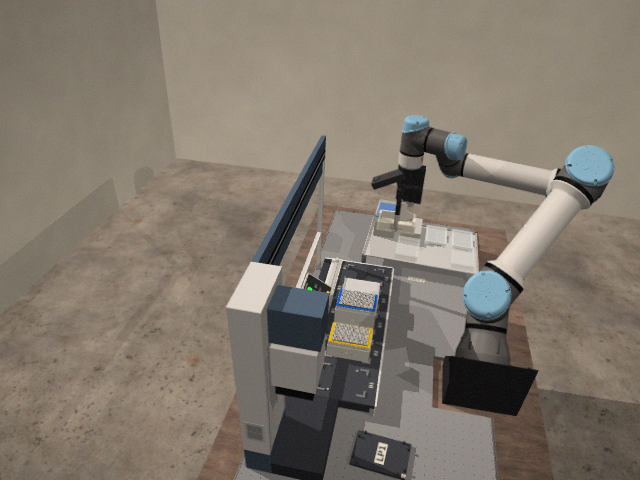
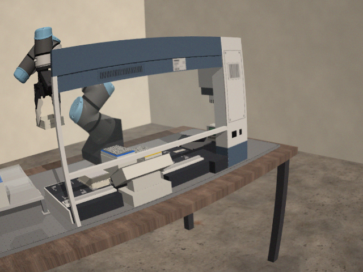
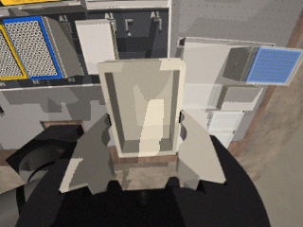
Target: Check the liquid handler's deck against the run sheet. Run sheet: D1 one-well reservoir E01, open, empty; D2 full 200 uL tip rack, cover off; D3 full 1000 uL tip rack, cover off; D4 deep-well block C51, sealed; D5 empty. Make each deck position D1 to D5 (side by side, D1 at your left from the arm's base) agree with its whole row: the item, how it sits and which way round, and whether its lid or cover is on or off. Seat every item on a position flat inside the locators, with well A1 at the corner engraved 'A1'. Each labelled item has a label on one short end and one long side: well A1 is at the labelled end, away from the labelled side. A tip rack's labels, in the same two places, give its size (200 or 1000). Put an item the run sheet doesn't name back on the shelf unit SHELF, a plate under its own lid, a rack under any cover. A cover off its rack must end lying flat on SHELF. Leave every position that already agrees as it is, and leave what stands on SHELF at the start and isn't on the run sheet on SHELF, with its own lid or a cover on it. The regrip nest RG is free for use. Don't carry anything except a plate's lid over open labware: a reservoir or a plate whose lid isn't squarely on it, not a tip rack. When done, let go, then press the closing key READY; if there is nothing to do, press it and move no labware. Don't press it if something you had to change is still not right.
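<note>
My gripper (image 1: 398,223) (image 2: 43,117) (image 3: 145,113) is shut on the long sides of a cream one-well reservoir (image 1: 385,225) (image 2: 49,120) (image 3: 142,109). The reservoir is open, looks empty, and hangs level, high above the deck-side end of the shelf unit (image 1: 418,256) (image 3: 201,59). On the deck, a yellow-rimmed tip rack (image 1: 351,334) (image 3: 6,57), a blue-rimmed tip rack (image 1: 356,298) (image 2: 117,150) (image 3: 35,47) and a white-topped block (image 1: 360,284) (image 3: 95,44) stand side by side, both racks uncovered. The deck positions at either end (image 1: 356,384) (image 3: 137,33) are bare.
On the shelf stand a blue-topped rack (image 1: 385,207) (image 3: 274,66), a grey box (image 3: 236,63) beside it, and clear lidded plates (image 1: 435,235) (image 1: 461,238). The handler's gantry (image 1: 292,206) (image 2: 131,58) spans the deck. A dark plate marked LP1 (image 1: 381,453) lies near the table's front.
</note>
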Robot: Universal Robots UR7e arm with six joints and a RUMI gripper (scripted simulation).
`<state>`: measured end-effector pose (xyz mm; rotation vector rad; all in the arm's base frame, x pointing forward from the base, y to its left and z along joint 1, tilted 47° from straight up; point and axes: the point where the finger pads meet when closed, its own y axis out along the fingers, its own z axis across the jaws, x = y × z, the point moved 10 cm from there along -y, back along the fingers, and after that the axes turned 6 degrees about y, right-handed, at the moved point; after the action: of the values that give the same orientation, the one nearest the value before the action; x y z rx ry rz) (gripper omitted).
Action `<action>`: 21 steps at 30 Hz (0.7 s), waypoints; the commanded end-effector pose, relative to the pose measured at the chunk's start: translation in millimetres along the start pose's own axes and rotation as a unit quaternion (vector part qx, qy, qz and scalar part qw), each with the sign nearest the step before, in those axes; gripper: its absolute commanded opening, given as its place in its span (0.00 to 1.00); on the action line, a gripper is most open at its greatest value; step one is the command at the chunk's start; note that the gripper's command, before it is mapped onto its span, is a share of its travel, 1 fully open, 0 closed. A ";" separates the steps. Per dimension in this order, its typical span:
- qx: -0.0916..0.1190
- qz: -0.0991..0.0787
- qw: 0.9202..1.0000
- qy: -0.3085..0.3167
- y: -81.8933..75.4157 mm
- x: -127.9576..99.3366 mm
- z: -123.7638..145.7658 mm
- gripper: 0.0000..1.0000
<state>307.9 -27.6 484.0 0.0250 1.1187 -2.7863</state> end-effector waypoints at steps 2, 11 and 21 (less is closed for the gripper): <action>0.000 0.000 1.000 0.000 -0.3 9.9 1.1 0.00; 0.000 0.000 1.000 0.000 -0.3 30.8 3.1 0.00; 0.000 0.000 1.000 0.000 -0.2 49.4 4.9 0.00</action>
<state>265.8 -35.6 484.0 0.0250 1.1186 -2.7864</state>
